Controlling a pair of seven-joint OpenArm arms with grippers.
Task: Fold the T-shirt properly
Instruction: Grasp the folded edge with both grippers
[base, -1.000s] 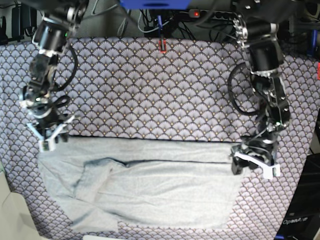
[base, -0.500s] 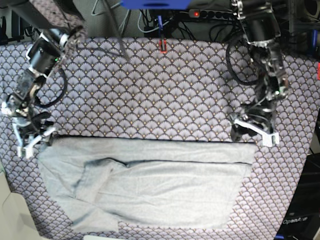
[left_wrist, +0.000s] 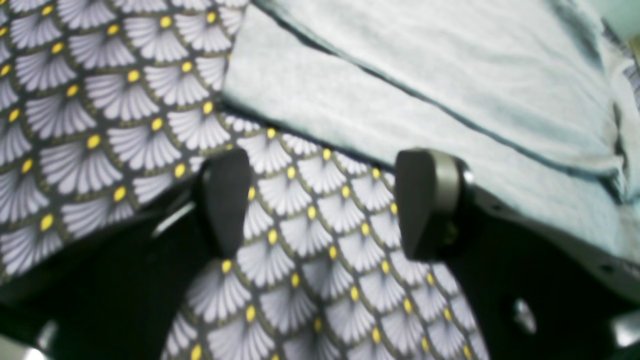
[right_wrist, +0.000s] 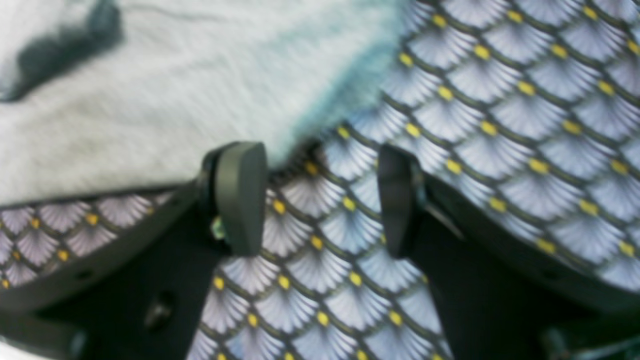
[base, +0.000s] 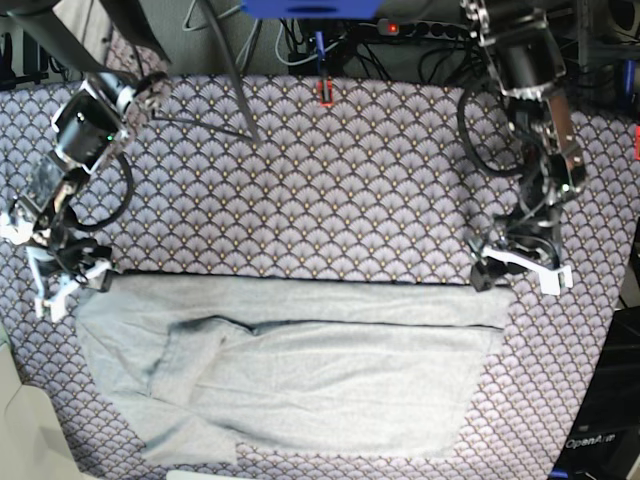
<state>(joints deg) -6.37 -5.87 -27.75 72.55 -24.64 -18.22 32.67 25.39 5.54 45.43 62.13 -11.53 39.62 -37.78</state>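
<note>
Covering the table, scallop-patterned cloth (base: 320, 180) carries the T-shirt (base: 330, 370); left claw (left_wrist: 320, 205) and right claw (right_wrist: 320, 200) spread.

The base view looks almost straight down from above on the tabletop (base: 320, 180) with its patterned cloth (base: 300, 200), far enough off to take in both arms and the whole T-shirt (base: 300, 370); the back edge with cables lies at the top of the picture.

The left wrist view rides just behind the left claw (left_wrist: 320, 200), very near the cloth (left_wrist: 310, 280), looking past the fingertips at a corner of the T-shirt (left_wrist: 450, 75). That is the corner at the base view's right.

The right wrist view sits likewise behind the right claw (right_wrist: 320, 195), close and blurred, and shares the T-shirt (right_wrist: 150, 100) corner at the base view's left.
</note>
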